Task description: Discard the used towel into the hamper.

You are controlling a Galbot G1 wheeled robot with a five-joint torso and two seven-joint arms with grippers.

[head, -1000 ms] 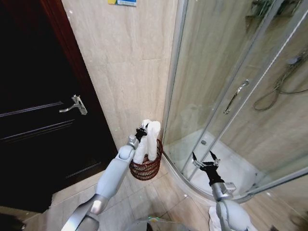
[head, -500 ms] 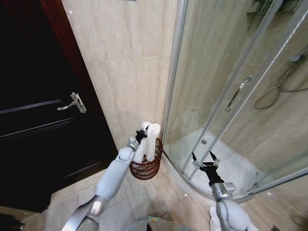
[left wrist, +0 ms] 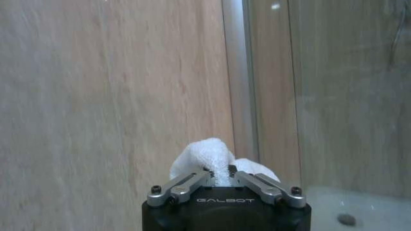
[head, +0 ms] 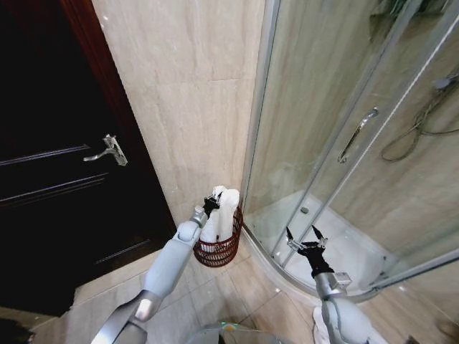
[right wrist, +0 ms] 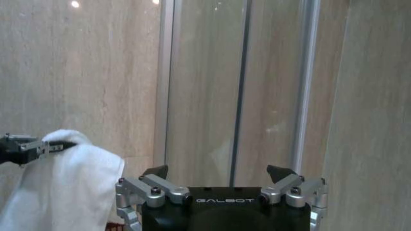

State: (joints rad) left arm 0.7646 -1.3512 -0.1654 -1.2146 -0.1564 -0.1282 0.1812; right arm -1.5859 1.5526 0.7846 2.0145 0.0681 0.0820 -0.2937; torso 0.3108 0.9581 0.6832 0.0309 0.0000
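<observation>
A white towel (head: pixel 221 213) hangs folded down into the hamper (head: pixel 219 250), a low dark reddish-brown basket on the floor by the wall corner. My left gripper (head: pixel 211 201) is shut on the towel's top, directly over the hamper. In the left wrist view the towel (left wrist: pixel 212 156) bulges out between the closed fingers (left wrist: pixel 183 185). The right wrist view shows the towel (right wrist: pixel 61 185) hanging beside the left gripper (right wrist: pixel 29 147). My right gripper (head: pixel 304 237) stands open and empty near the shower door, well right of the hamper; in its own wrist view it (right wrist: pixel 218 173) holds nothing.
A curved glass shower enclosure (head: pixel 344 143) with a door handle (head: pixel 356 133) rises right of the hamper. A dark wooden door (head: pixel 50 165) with a lever handle (head: pixel 107 150) is on the left. Beige tiled wall (head: pixel 186 100) stands behind. White cloth (head: pixel 319 326) lies by the right arm's base.
The left gripper and towel have lowered a little, so more towel sits inside the hamper. The head camera has shifted slightly. The right gripper has not moved.
</observation>
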